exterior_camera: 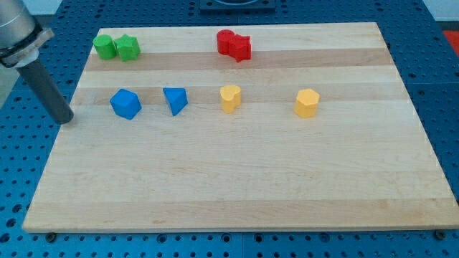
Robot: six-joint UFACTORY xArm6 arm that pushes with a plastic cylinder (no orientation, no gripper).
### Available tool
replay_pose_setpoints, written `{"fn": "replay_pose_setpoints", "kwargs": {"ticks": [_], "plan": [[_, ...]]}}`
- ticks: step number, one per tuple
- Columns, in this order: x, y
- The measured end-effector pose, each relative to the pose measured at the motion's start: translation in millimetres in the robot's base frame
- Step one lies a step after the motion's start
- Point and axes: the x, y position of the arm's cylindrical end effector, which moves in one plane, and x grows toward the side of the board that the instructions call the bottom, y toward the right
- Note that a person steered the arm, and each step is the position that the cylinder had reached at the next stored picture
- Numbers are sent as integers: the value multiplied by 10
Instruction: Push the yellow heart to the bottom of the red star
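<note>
A pale wooden board [237,186] with visible lengthwise grain and lighter and darker strips is seen lying on a blue perforated table [445,86]. The dark, smooth rod is seen at the board's left edge, and my tip [67,119] is set down just at that edge, to the left of the blue blocks and well apart from the yellow ones. No jaws are fitted to the rod, and nothing is held by it.

The yellow heart [229,98] is found in the middle row, near the board's centre line, standing free of all other blocks. The red star [243,48] is found at the far edge, touching a second red block [226,41] on its left, whose shape cannot be made out. The heart lies nearer than the star and slightly to its left.

A yellow hexagonal block [306,103] is noted to the right. A blue faceted block [125,104] and a blue triangular block [175,99] are noted to the left. Two green blocks [116,47] are seen touching at the far left corner. All blocks appear matte and solid.
</note>
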Motion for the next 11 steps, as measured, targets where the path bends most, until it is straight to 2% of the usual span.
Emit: {"fn": "replay_pose_setpoints", "kwargs": {"ticks": [2,3,4,5,7,8,11], "plan": [[-341,1077],[16,1007],[475,1470],[304,1950],[-85,2151],[-231,2628],[-432,2750]]}}
